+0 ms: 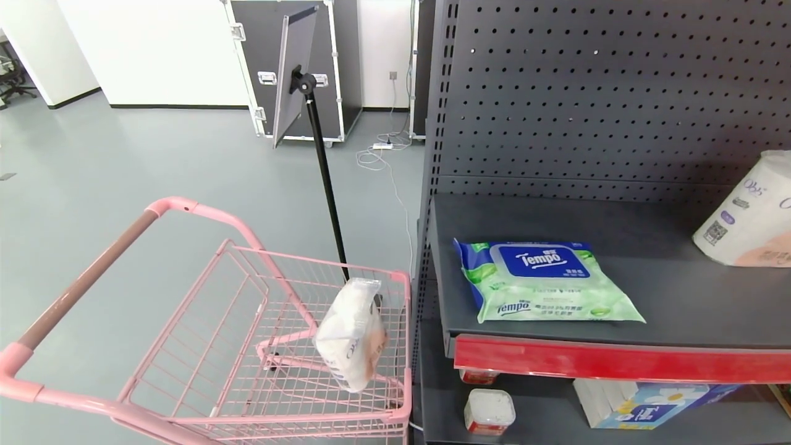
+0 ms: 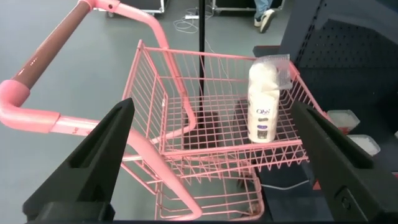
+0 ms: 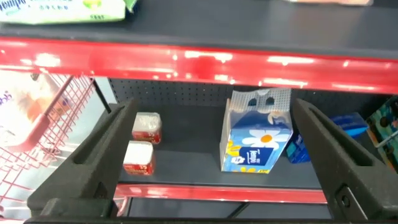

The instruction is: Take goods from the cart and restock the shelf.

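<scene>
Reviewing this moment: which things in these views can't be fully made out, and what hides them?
- Paper roll pack, head view: cut off by the picture's right edge.
- Tissue box pack, head view: top hidden behind the red shelf rim.
- Rear tub, head view: mostly hidden by the same rim.
- Wet wipes pack, right wrist view: cut off by the picture's edge.
</scene>
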